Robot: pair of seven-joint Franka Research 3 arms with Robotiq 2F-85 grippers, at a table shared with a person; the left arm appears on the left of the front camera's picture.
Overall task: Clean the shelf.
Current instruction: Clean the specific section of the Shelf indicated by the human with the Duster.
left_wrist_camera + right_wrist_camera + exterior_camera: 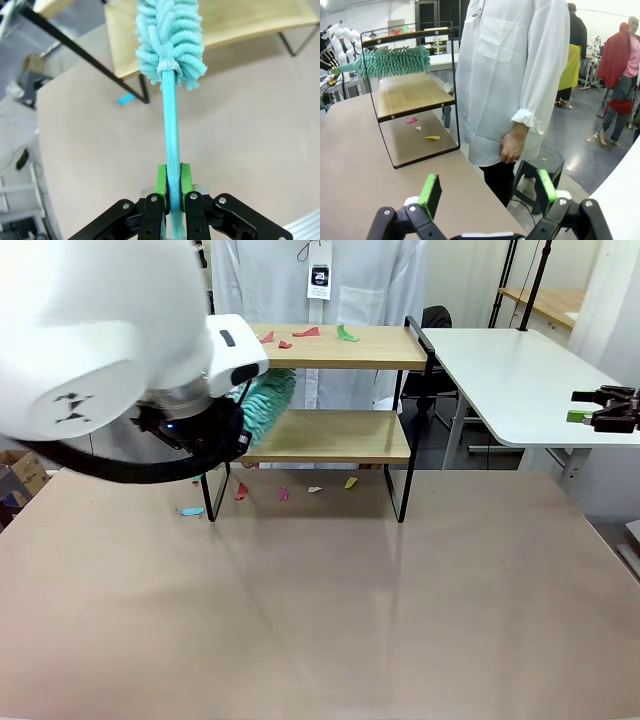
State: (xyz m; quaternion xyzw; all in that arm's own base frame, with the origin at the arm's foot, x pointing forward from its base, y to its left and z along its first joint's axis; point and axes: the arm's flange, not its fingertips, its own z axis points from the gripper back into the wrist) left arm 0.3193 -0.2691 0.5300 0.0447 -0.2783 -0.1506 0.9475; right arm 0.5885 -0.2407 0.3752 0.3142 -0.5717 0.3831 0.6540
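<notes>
Currently on record, item by item:

- Left fingers (173, 179): closed tight, with the green pads clamped on the thin teal handle of a duster (170, 40). The handle runs straight out ahead of them to a fluffy teal head
- Shelf (330, 435): two light wooden boards in a thin black frame, standing on the beige counter (350, 620). It is ahead of the left fingers, at the duster's far end. The duster head sits between the two boards at the end nearer those fingers, over the lower board; contact with the wood cannot be told
- Right fingers (489, 192): spread wide with nothing between them. They are well apart from the shelf, which stands ahead of them and off to one side
- Top-board scraps (305, 332): red and green paper bits lying on the upper board
- Counter scraps (283, 494): pink, white and yellow bits under the shelf
- Blue scrap (190, 511): on the counter just outside the frame leg nearest the left fingers
- Person (510, 75): in a white coat, standing ahead of the right fingers beside the shelf, with one hand (512, 145) hanging down
</notes>
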